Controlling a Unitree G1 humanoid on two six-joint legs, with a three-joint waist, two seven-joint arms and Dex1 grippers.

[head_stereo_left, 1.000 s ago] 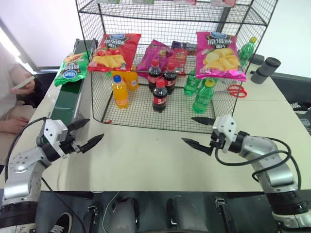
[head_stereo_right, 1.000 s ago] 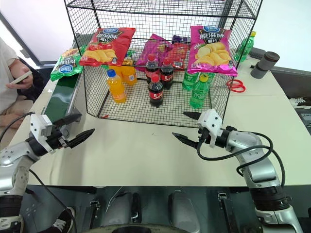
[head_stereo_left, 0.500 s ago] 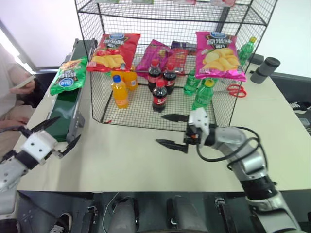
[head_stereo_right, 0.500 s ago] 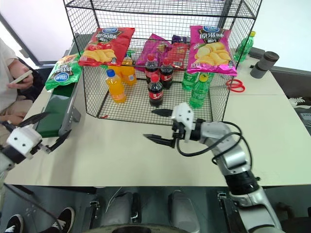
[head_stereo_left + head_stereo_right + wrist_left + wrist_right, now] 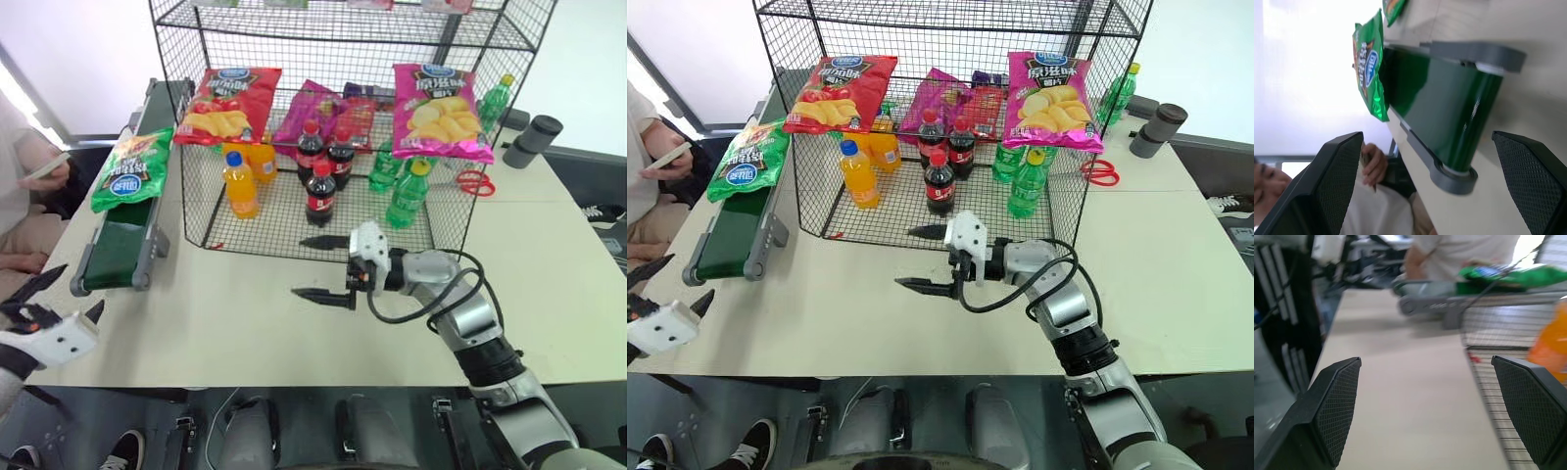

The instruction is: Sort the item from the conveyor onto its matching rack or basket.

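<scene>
item: green chip bag (image 5: pixel 130 170) on conveyor (image 5: pixel 116 243), long axis along belt | left gripper (image 5: pixel 44 300) nearer, at conveyor's near end, fingers spread, empty | right gripper (image 5: pixel 321 267) beside rack (image 5: pixel 323 117), fingers spread, empty

Chip bag (image 5: pixel 129 169): shiny green, blue oval logo. Conveyor (image 5: pixel 120 240): dark green belt, grey rails. Rack (image 5: pixel 333 147): black wire mesh. Hung bags: one red (image 5: pixel 227 104), one pink (image 5: pixel 441 111), both picturing yellow chips. Bottles: orange (image 5: pixel 241 184), dark cola with red labels (image 5: pixel 320 194), green (image 5: pixel 409 195). Table (image 5: pixel 255 313): beige.
</scene>
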